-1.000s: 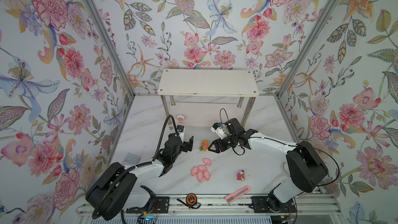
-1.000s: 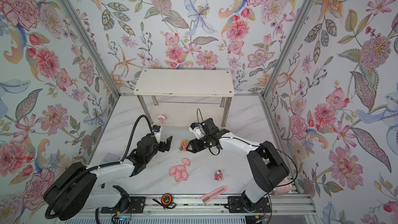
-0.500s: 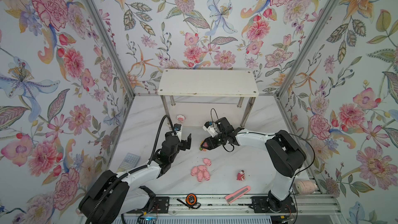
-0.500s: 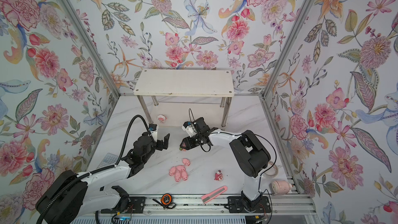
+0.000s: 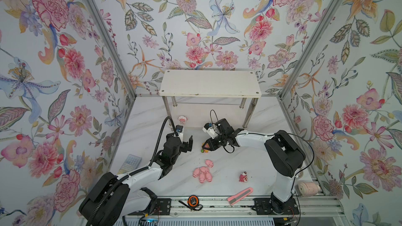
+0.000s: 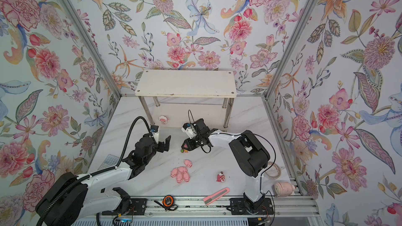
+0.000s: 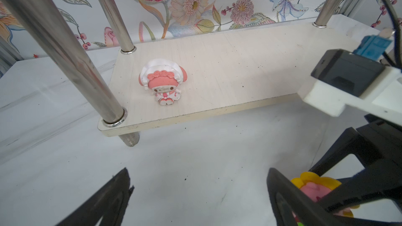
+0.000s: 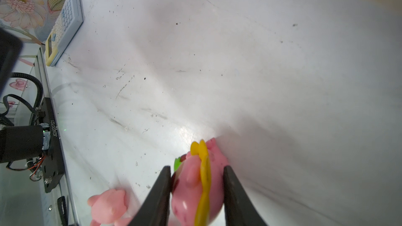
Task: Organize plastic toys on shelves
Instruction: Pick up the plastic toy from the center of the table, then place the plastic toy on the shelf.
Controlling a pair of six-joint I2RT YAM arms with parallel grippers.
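Right gripper (image 8: 196, 169): clamped on flower toy (image 8: 191, 194), on table (image 8: 261, 61); left gripper (image 7: 198, 175): spread wide, empty; hooded toy (image 7: 163, 81): on lower shelf (image 7: 239, 72); pigs (image 5: 202, 173): clustered on table.

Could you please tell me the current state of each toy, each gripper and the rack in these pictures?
Left gripper: open, empty.
Right gripper: fingers against both sides of the flower toy.
Flower toy: on the table, gripped.
Bonnet doll: sitting upright on the rack, lower board.
Pigs: loose on the table, four huddled, one apart.
Red toy: loose on the table, untouched.
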